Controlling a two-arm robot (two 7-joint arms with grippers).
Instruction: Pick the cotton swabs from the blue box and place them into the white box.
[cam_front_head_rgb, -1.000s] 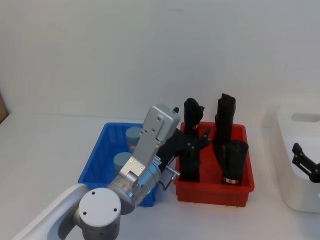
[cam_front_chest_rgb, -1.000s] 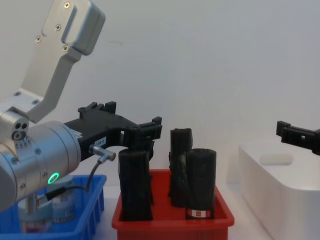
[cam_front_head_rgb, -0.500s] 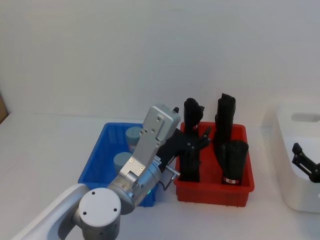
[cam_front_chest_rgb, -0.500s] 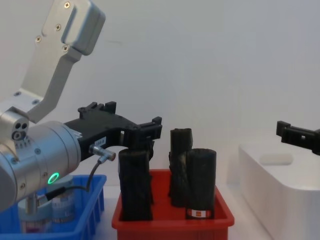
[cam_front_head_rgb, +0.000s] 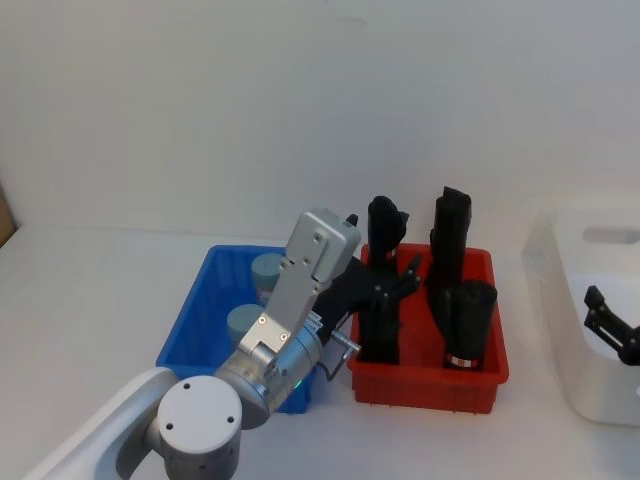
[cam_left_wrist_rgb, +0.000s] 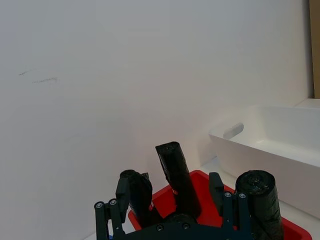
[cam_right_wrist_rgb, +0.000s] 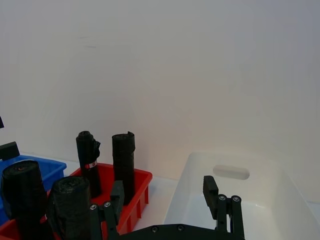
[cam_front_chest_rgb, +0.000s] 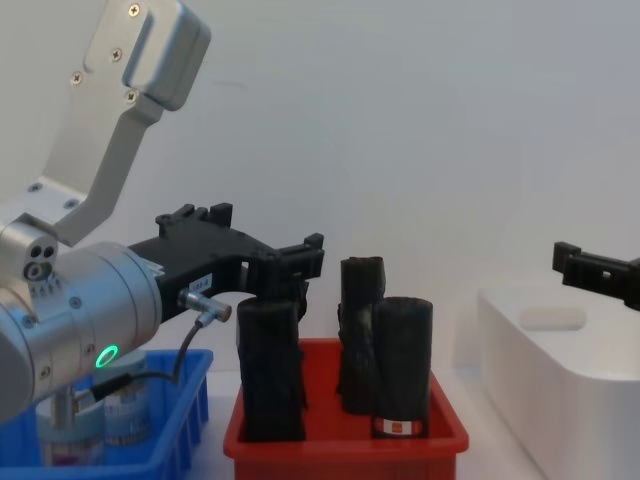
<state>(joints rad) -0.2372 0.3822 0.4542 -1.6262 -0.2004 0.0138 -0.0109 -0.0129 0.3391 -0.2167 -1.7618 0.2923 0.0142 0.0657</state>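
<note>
White counter, plain wall: large white plastic box (cam_front_head_rgb: 566, 290), right gripper (cam_front_head_rgb: 600, 310) over it, jaws released; red plastic bin (cam_front_head_rgb: 425, 388) of tall black rolls (cam_front_head_rgb: 468, 325), left gripper (cam_front_head_rgb: 405, 275) close above, jaws released, a swing could topple one; clear grey-lidded cotton swab tubs (cam_front_head_rgb: 247, 320) in blue plastic box (cam_front_head_rgb: 185, 325)

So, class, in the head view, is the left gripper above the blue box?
No, the left gripper hangs over the red bin, among the black rolls.

Lab-style test bench: plain white table (cam_front_head_rgb: 90, 300), blank white wall (cam_front_head_rgb: 300, 100).
</note>
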